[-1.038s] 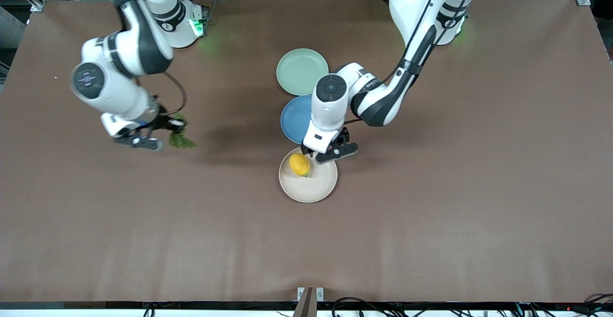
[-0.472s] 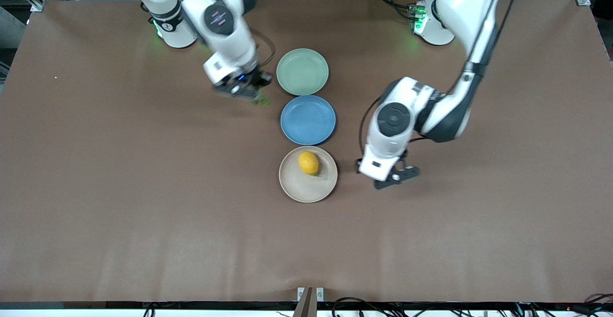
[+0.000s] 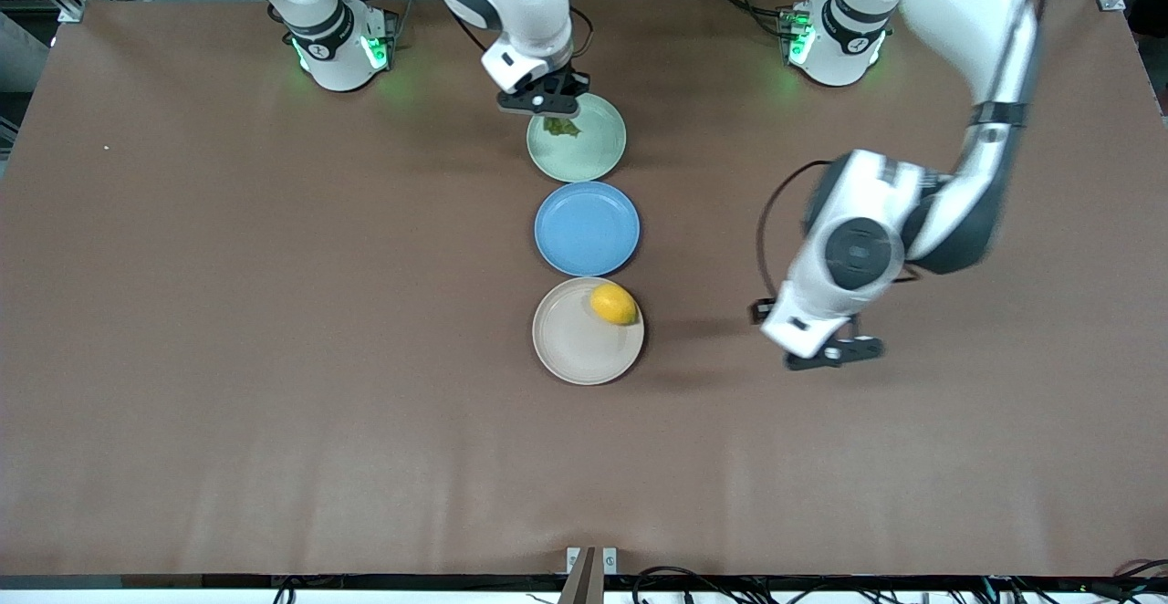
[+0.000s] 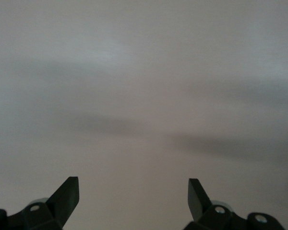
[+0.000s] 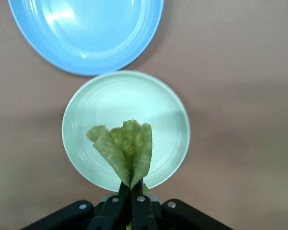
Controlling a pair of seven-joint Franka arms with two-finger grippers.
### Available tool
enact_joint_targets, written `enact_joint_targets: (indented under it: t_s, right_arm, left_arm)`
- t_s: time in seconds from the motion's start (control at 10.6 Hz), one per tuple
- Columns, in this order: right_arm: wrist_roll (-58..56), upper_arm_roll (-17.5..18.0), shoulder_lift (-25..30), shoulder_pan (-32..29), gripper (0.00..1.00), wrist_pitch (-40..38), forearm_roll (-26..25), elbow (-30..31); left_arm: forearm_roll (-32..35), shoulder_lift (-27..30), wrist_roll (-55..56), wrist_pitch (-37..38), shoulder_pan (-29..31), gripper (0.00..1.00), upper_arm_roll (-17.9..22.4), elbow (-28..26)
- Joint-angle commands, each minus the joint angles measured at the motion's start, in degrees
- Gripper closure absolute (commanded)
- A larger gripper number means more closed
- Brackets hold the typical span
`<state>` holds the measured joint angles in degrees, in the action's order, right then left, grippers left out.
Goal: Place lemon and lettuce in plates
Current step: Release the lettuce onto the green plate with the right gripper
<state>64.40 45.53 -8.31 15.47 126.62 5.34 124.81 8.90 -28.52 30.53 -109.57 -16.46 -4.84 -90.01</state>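
The right gripper (image 3: 547,104) pinches the wrinkled lettuce (image 5: 125,151) over the round mint plate (image 3: 593,152). The smooth lemon (image 3: 613,304) lies in the cream plate (image 3: 570,348). The left gripper (image 3: 835,355) hangs spread apart over bare table (image 3: 274,358).

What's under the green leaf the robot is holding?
The mint green plate lies under the lettuce, which hangs from the right gripper. The leaf hides part of the plate.

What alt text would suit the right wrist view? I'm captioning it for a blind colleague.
The right gripper, shut on the lettuce, holds it over the mint green plate on the brown table. Part of a blue plate lies beside the green one.
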Motion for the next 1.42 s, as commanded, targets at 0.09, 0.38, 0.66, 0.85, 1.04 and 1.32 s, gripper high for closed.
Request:
enact_joint_targets:
  t_s: [0.09,0.38,0.66,0.85,1.04,1.32]
  right_arm:
    - [12.3,-1.4,-11.4,5.5,1.0,5.8,-12.7,-0.8]
    - [15.5,-4.7,-14.9,8.5,1.0,9.3,-16.6,-1.1]
    - [16.3,-6.5,-13.9,7.6,0.0,7.6,-15.8,-3.9]
    - [15.9,-6.6,-10.2,6.0,0.0,1.8,-15.5,-5.9]
    - [15.8,-6.5,-5.8,4.4,0.0,-5.4,-14.4,-8.7]
    - [8.7,-6.5,4.4,-1.7,0.0,-15.8,-9.6,-12.2]
  left_arm:
    - [-2.9,10.7,-17.7,2.5,9.9,0.0,-0.9,-9.4]
    - [-9.2,23.4,-28.2,4.6,8.0,0.0,6.5,-14.6]
    - [-8.7,29.7,-26.7,7.9,8.5,0.0,6.6,-10.7]
    - [-8.2,29.6,-26.9,10.2,8.4,0.0,6.6,-7.6]
    - [-6.7,29.2,-27.5,15.5,8.4,0.0,6.0,-4.6]
    - [-7.7,29.6,-27.3,17.7,8.1,0.0,5.8,-2.8]
